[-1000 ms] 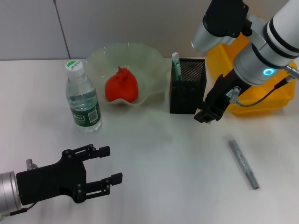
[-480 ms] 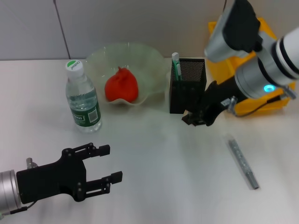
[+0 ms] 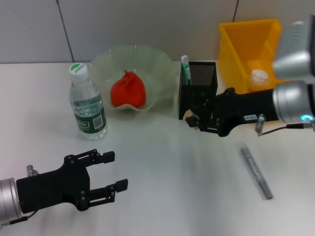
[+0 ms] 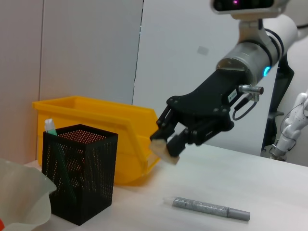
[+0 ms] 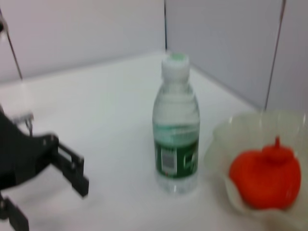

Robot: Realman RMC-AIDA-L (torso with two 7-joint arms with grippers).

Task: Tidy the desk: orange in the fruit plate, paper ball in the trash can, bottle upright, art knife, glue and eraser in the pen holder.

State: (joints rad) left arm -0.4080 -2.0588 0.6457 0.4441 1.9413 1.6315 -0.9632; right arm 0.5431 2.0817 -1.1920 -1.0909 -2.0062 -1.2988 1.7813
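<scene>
My right gripper (image 3: 193,119) hovers just in front of the black mesh pen holder (image 3: 198,91), shut on a small beige eraser (image 4: 162,148). A white-and-green glue stick (image 3: 185,69) stands in the holder. The grey art knife (image 3: 256,170) lies on the table at the right. The orange (image 3: 128,91) rests in the pale green fruit plate (image 3: 157,61). The bottle (image 3: 87,104) stands upright to the left of the plate. A paper ball (image 3: 259,76) lies in the yellow trash can (image 3: 246,37). Near the front left, my left gripper (image 3: 117,171) is open and holds nothing.
The white table (image 3: 167,167) ends at a grey wall at the back. The trash can stands right beside the pen holder, and the art knife lies in front of it. Bare table lies between the two grippers.
My right arm turned, and its gripper moved left to the front of the pen holder. The trash can is now uncovered. The left arm stayed put.
</scene>
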